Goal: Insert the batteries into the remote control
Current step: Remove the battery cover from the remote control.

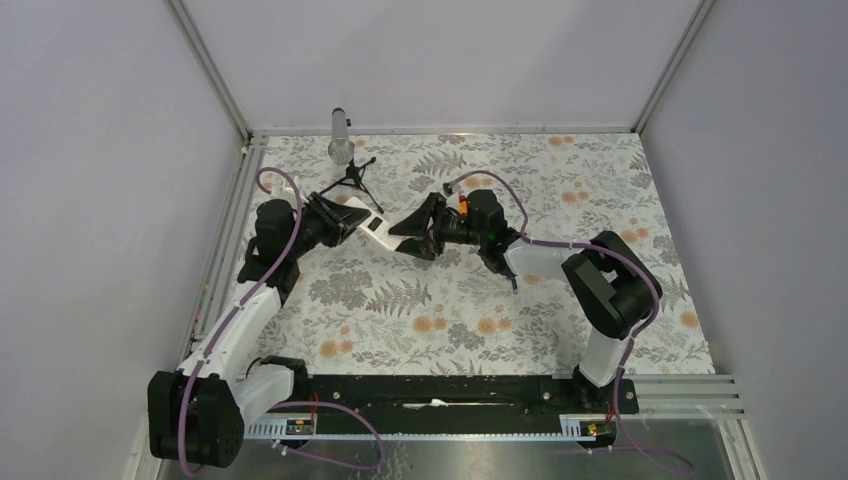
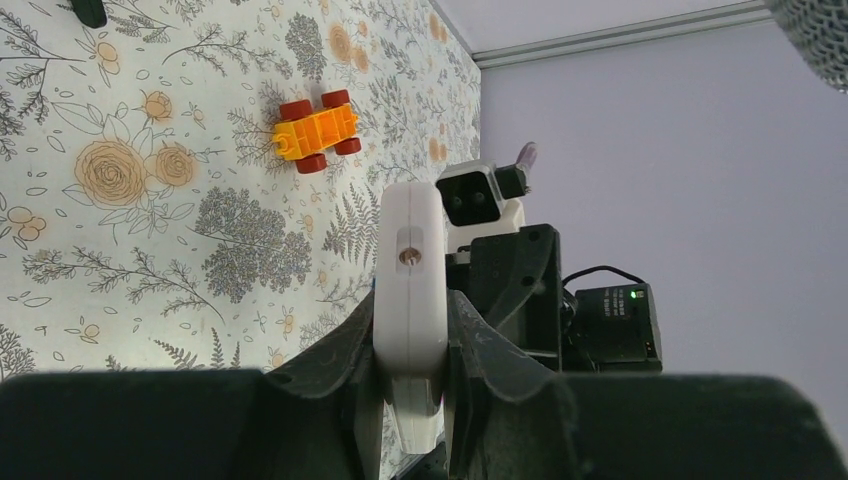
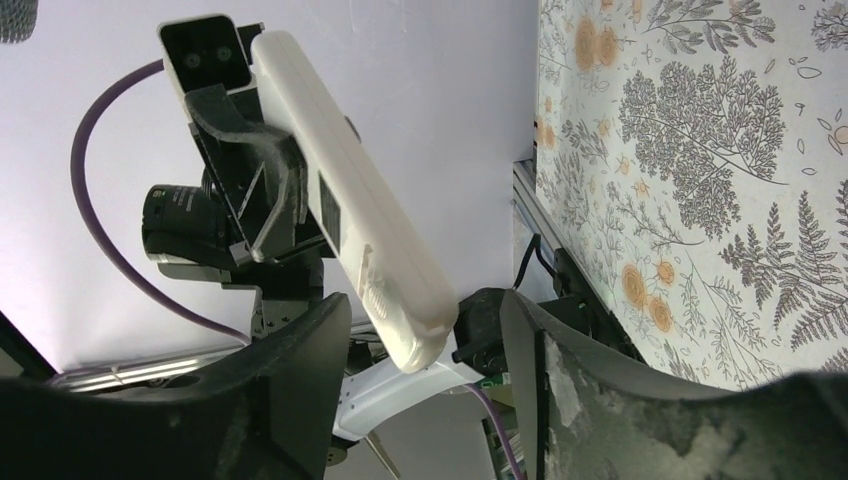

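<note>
My left gripper [image 1: 338, 220] is shut on the remote control [image 1: 365, 223], a white handset held above the table with its free end toward the right arm. In the left wrist view the remote control [image 2: 410, 270] is seen end-on, pinched between both fingers of that gripper [image 2: 410, 350]. My right gripper [image 1: 418, 236] stands open just right of the handset. In the right wrist view the remote control [image 3: 350, 200] slants down with its rounded tip between the open jaws of my right gripper [image 3: 425, 350], touching neither finger. The batteries are out of view.
An orange toy car [image 2: 316, 130] with dark red wheels sits on the floral table cover, behind the right gripper [image 1: 462, 204]. A microphone on a small black tripod [image 1: 343, 150] stands at the back left. Grey walls and metal rails [image 1: 225, 250] enclose the table.
</note>
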